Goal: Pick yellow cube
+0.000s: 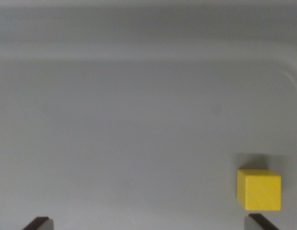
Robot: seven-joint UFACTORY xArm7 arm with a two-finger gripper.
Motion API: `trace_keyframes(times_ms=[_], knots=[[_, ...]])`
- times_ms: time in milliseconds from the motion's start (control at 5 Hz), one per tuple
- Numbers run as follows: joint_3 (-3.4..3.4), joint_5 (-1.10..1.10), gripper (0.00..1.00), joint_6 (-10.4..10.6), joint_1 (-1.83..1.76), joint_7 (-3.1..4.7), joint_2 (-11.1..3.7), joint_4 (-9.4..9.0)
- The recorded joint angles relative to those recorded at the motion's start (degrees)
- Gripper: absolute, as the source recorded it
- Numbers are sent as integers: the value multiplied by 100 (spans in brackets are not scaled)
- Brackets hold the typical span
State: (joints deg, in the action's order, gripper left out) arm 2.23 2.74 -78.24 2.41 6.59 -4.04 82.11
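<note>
Fingers (pixel 150 223) spread apart; unmarked yellow cube (pixel 259 189) sits just above the right tip.

Plain grey tray floor (pixel 138 143), raised rim (pixel 138 52) along the top

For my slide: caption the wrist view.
Yellow cube on a grey surface, just above the open hand's right fingertip.
</note>
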Motion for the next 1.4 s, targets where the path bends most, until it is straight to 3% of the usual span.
trace_keyframes(times_ms=[200, 400, 600, 800, 1000, 1200, 1400], knots=[[38, 51, 0, 236, 65, 151, -133, -132], [38, 51, 0, 236, 65, 151, -133, -132], [79, 105, 0, 486, 134, 311, -274, -271], [79, 105, 0, 486, 134, 311, -274, -271], [121, 161, 0, 747, 205, 478, -421, -416], [121, 161, 0, 747, 205, 478, -421, -416], [164, 218, 0, 1014, 279, 649, -572, -564]])
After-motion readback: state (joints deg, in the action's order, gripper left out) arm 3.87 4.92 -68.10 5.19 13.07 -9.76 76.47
